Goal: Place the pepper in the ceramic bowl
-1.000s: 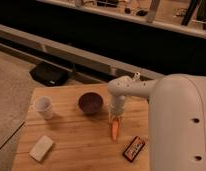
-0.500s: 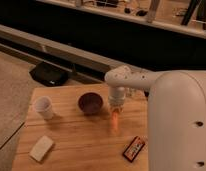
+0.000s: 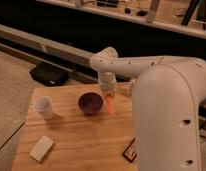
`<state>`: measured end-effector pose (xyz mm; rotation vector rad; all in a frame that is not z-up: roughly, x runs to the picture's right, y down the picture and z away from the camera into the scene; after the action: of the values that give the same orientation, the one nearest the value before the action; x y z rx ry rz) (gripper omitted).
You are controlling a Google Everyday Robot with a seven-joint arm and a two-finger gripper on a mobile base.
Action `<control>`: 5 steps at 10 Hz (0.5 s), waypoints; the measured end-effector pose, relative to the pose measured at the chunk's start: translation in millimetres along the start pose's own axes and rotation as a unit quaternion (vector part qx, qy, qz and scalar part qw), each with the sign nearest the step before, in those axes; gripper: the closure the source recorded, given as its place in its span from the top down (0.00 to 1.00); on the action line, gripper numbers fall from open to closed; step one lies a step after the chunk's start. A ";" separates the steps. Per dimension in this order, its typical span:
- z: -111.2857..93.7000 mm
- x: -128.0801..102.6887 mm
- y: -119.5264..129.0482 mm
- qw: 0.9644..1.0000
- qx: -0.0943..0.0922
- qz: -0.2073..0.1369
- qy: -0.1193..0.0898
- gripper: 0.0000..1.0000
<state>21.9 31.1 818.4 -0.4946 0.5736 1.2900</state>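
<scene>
Pepper point(image 3: 111, 104) is hanging tip-down, the claw point(image 3: 109, 93) pinching its top end, just beside the bowl point(image 3: 90, 103) sitting near the bench's point(image 3: 81, 142) far edge.

Dim, warm light falls on a wooden table point(image 3: 76, 140) in the lower frame. Grey floor point(image 3: 11, 75) lies at left, with a pale ledge point(image 3: 41, 42) and a dark panel point(image 3: 56, 22) behind. The gripper point(image 3: 110, 95) hangs at centre frame, gripping the pepper point(image 3: 111, 103).
</scene>
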 end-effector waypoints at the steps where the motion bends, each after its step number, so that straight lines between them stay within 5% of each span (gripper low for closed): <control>1: -1.8 -13.3 16.0 1.000 -0.001 -0.016 -0.009 0.00; 5: 10.1 -55.7 58.1 0.997 -0.005 -0.062 -0.035 0.00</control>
<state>-43.5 8.4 860.7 -0.4834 0.4712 1.1870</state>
